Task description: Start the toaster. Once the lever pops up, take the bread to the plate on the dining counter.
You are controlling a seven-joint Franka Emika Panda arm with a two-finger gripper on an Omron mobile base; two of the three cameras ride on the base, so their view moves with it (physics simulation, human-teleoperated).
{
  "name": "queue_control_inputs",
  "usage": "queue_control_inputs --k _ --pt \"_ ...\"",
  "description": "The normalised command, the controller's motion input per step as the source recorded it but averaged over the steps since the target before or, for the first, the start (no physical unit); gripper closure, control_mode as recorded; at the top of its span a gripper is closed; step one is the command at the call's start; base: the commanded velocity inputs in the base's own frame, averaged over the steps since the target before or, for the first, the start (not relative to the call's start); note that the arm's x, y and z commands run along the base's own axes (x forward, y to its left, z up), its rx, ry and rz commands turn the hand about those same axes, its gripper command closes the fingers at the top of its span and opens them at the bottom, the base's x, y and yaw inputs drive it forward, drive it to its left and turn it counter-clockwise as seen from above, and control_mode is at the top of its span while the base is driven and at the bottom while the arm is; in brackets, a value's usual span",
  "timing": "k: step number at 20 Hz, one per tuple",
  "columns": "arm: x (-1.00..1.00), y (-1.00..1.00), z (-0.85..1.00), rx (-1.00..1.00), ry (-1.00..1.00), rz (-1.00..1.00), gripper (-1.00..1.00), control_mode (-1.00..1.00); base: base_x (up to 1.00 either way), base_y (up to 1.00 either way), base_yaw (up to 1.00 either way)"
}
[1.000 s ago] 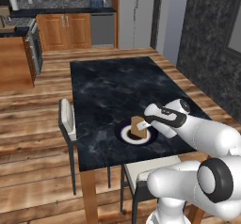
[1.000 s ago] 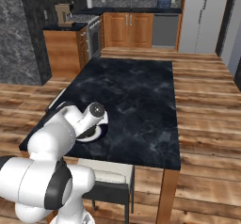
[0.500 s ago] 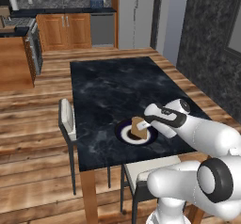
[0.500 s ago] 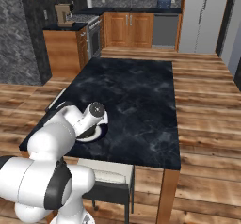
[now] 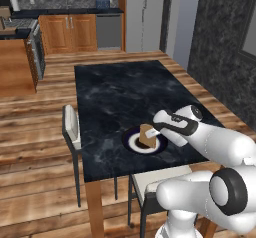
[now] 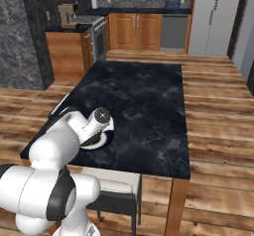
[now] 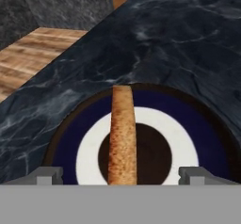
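Both fingertips (image 7: 46,175) of your gripper (image 7: 121,176) are standing wide apart, clear of the bread (image 7: 122,133) standing edge-up over the plate (image 7: 84,138) on the dining counter (image 7: 179,35).

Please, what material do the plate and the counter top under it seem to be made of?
The plate: probably glazed ceramic, with smooth navy and white rings, though the render leaves it open. The dining counter top looks like polished black marble, going by its pale veins and soft sheen.

Worktop (image 5: 115,89): polished black marble, white-veined, on brown wooden legs. Plate (image 7: 70,129): smooth glazed, navy rim, white ring. Bread (image 7: 122,133): rough, grainy, golden-brown crust. Floor (image 5: 35,147): matt wood planks.
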Motion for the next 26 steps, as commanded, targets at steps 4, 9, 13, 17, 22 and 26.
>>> queue_control_inputs --k 4,9,13,17,22,26 --pt "0.00 0.00 0.00 0.00 0.00 0.00 -1.00 -1.00 0.00 0.00 0.00" --pt "0.00 0.00 0.00 0.00 0.00 0.00 -1.00 -1.00 0.00 0.00 0.00" --pt "-0.06 0.00 0.00 0.00 0.00 0.00 -1.00 -1.00 0.00 0.00 0.00" --pt "-0.12 0.00 0.01 0.00 0.00 0.00 -1.00 -1.00 0.00 0.00 0.00" --pt "-0.17 0.01 0.04 0.00 -0.01 0.00 -1.00 -1.00 0.00 0.00 0.00" --pt "-0.05 0.02 0.13 0.00 -0.01 0.00 -1.00 -1.00 0.00 0.00 0.00"
